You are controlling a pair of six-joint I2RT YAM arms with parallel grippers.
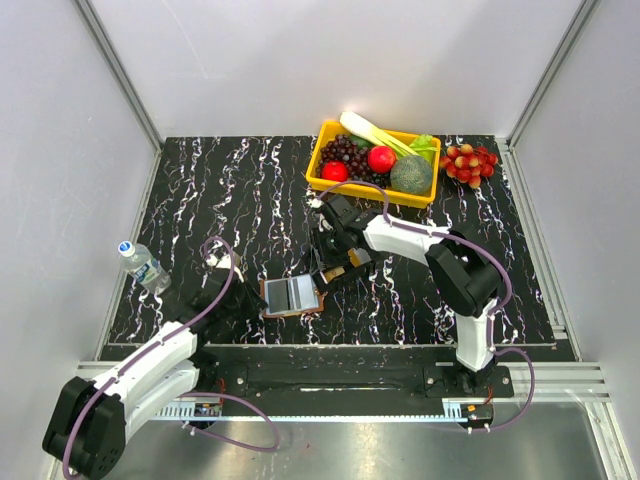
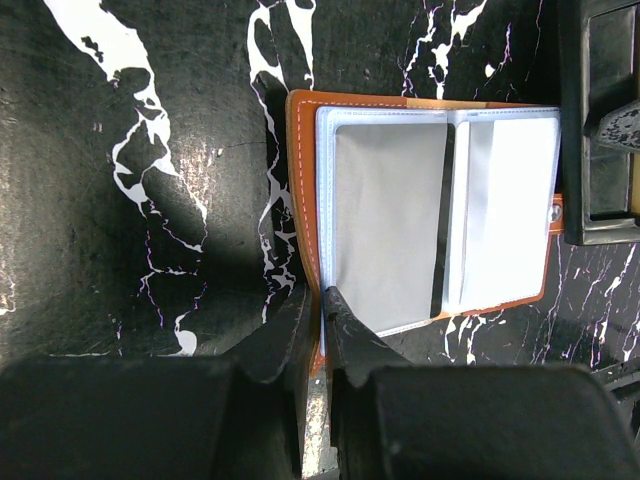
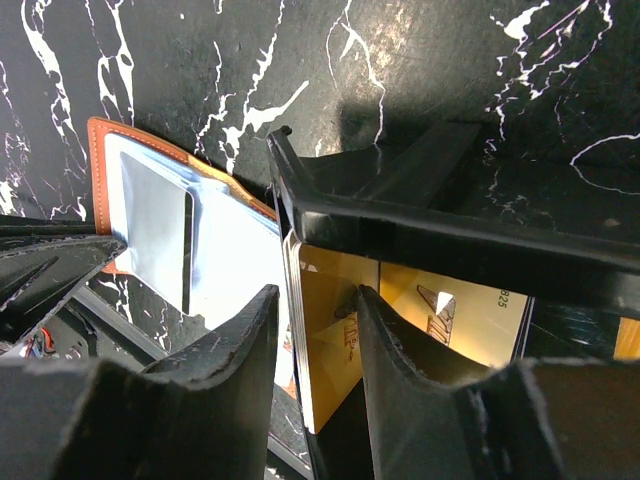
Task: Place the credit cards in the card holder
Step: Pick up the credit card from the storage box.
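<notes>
Picking step. The card holder (image 1: 291, 295) lies open, a grey card (image 2: 390, 225) in one pocket. The left gripper (image 2: 318, 300) pinches the holder's edge. Just beside the holder, the right gripper (image 3: 318, 300), jaws apart, straddles orange cards (image 3: 490, 330) in a black box (image 3: 420, 235). Next it should probably close on one card and lift.

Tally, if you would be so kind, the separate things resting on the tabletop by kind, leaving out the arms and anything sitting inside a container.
Water bottle: 1
Yellow tray: 1
Loose bunch of red grapes: 1
Card holder: 1
Black box: 1
Total: 5
</notes>
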